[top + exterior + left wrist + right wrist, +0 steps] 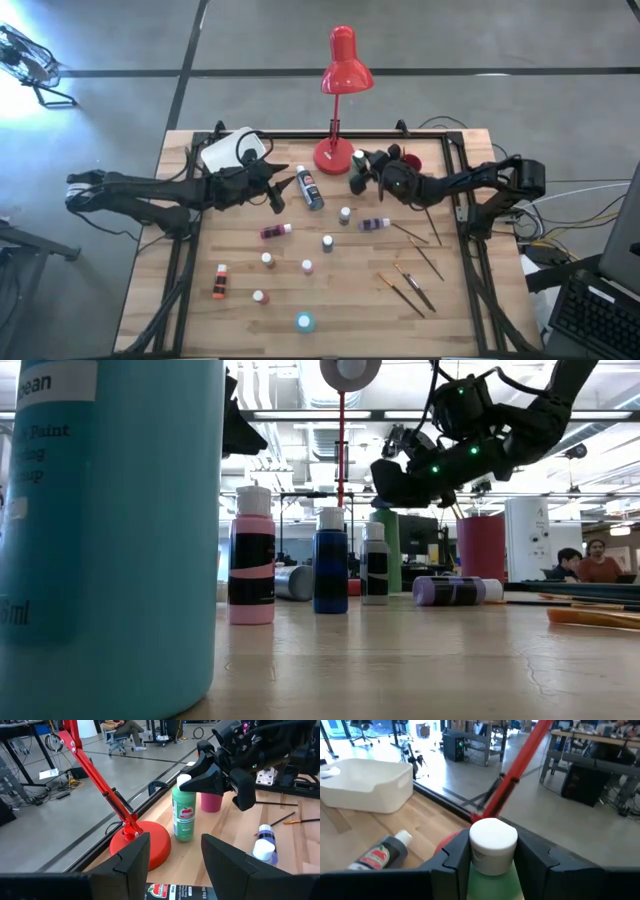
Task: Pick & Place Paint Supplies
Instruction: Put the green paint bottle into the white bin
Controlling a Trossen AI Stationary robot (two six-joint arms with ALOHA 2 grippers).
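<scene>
My right gripper (487,857) has the green paint bottle (184,815) between its fingers: the white cap (493,839) sits squarely in the gap, one finger (451,856) pressed to each side of the neck just under it, so I am pinching the bottle near its top. The bottle stands upright on the table (350,300), just beside the red lamp's base (145,845). My left gripper (172,855) hovers with fingers spread and nothing between them; a dark bottle (309,188) lies on its side just below and ahead of them, not touching.
</scene>
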